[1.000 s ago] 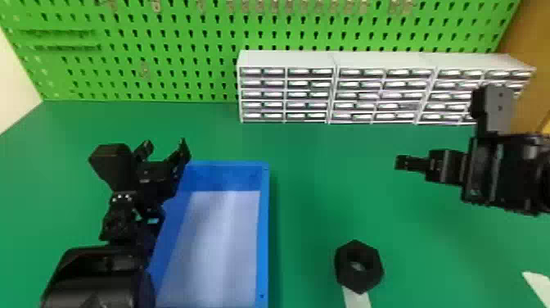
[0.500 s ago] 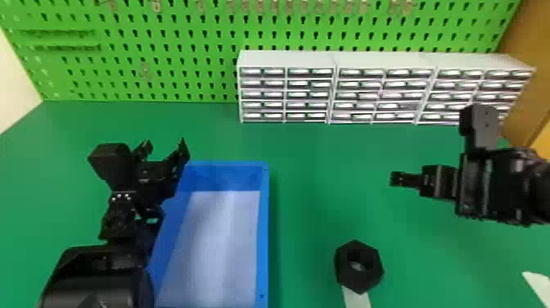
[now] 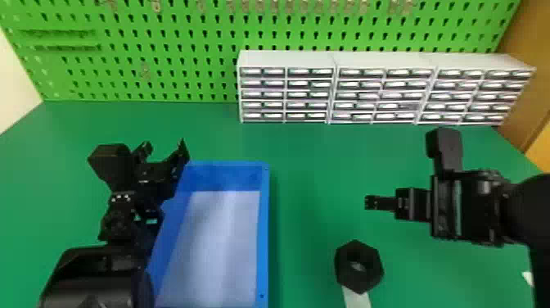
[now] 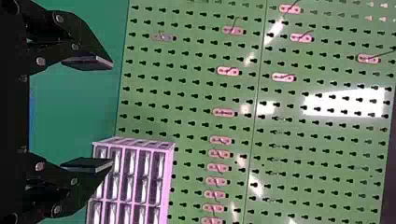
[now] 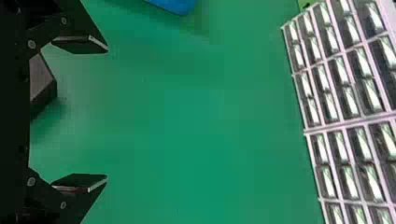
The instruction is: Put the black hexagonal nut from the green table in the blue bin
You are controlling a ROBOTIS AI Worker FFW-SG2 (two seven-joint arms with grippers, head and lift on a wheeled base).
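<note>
The left gripper (image 3: 165, 152) is parked open at the left side of the blue bin (image 3: 265, 229) in the head view; the left wrist view also shows the left gripper (image 4: 112, 114) with its fingers apart. Beyond the nut and to its right, the right gripper (image 3: 370, 202) hangs over the table. In the right wrist view the right gripper (image 5: 107, 114) is open and empty. The black hexagonal nut (image 3: 341, 268) lies flat on the green table (image 3: 311, 164), right of the bin, over one end of a pale strip. Part of the nut (image 5: 44, 95) appears behind the right gripper's base.
Grey drawer cabinets (image 3: 335, 59) line the back of the table, right of centre. A green pegboard (image 3: 163, 61) stands behind them. The bin's corner (image 5: 175, 5) appears at the top of the right wrist view. A white patch (image 3: 528, 277) lies at the right.
The right gripper has moved left and a little nearer the robot, closer to the nut. The left arm, the bin and the nut have kept their places.
</note>
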